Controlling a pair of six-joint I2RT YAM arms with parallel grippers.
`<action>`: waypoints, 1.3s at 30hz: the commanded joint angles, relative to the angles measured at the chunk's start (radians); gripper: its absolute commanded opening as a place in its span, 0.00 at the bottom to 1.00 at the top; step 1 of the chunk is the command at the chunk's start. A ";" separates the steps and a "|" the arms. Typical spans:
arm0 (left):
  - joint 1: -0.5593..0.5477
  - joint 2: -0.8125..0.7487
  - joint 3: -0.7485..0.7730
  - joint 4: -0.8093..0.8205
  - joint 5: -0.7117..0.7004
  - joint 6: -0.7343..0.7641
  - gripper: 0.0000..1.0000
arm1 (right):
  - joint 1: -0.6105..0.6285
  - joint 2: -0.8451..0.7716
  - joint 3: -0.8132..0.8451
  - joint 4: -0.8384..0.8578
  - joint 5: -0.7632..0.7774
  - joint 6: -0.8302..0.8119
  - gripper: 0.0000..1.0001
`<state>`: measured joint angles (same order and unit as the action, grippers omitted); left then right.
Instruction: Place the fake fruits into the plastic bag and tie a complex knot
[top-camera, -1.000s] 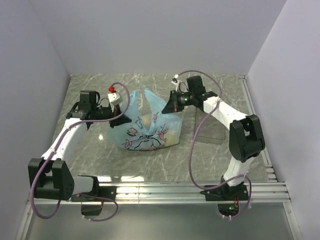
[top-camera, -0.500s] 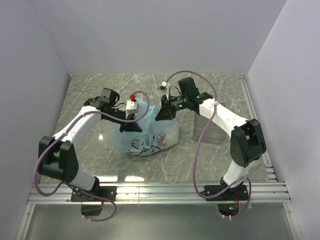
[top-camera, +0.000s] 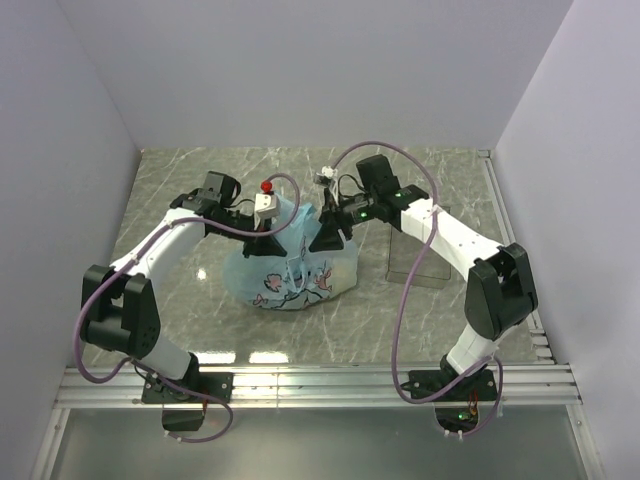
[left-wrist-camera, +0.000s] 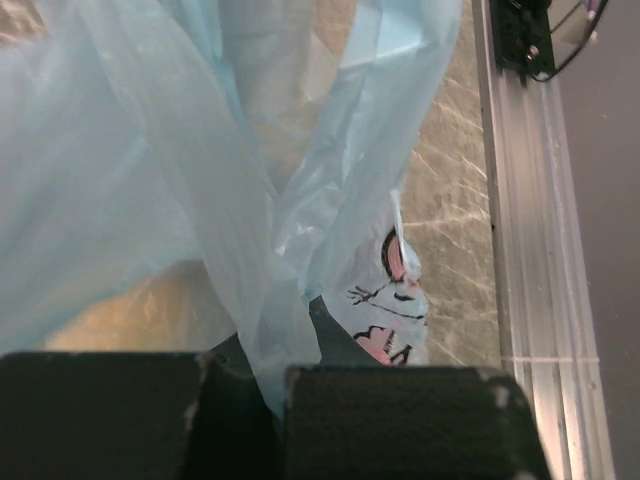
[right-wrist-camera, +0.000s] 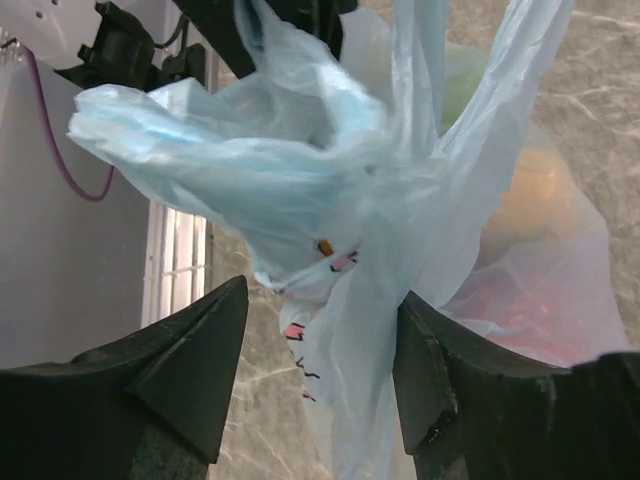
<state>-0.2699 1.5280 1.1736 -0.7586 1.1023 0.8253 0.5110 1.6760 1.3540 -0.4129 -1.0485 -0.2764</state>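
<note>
At the middle of the counter (top-camera: 180, 300) sits the plastic bag (top-camera: 292, 270), bulging on the marble with its upper film drawn up between both arms. The left arm (top-camera: 162, 245) rises from its base, folds at the elbow near the left wall, and stretches its forearm rightward to the bag's top. The left jaws are clamped on a gathered band of blue film, which runs down into the narrow slot between the pads (left-wrist-camera: 400, 420). The right arm (top-camera: 450, 235) stands tall at its elbow, then reaches up and leftward, wrist tipped down toward the bag's other side. The right jaws stand apart, a twisted strand of film hanging loosely between the fingers (right-wrist-camera: 190, 350). Through the film show the fake fruits (right-wrist-camera: 530, 235): a yellow-orange fruit (right-wrist-camera: 540, 190), a green one (right-wrist-camera: 462, 85), and a reddish blur (right-wrist-camera: 520, 310) beneath. A clear tray (top-camera: 420, 262) stands near the bag, on its right.
</note>
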 joint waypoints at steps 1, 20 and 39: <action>-0.006 -0.043 0.014 0.142 0.021 -0.130 0.01 | 0.032 -0.010 0.046 0.068 -0.015 0.045 0.74; -0.038 -0.098 -0.031 0.258 -0.056 -0.336 0.11 | 0.054 0.067 0.083 0.171 0.031 0.169 0.01; 0.233 -0.103 0.233 0.203 -0.220 -0.599 0.61 | 0.049 0.002 0.019 0.183 -0.015 0.010 0.00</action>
<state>-0.0380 1.3712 1.3952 -0.5854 0.9180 0.3153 0.5606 1.7409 1.3720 -0.2333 -1.0351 -0.1940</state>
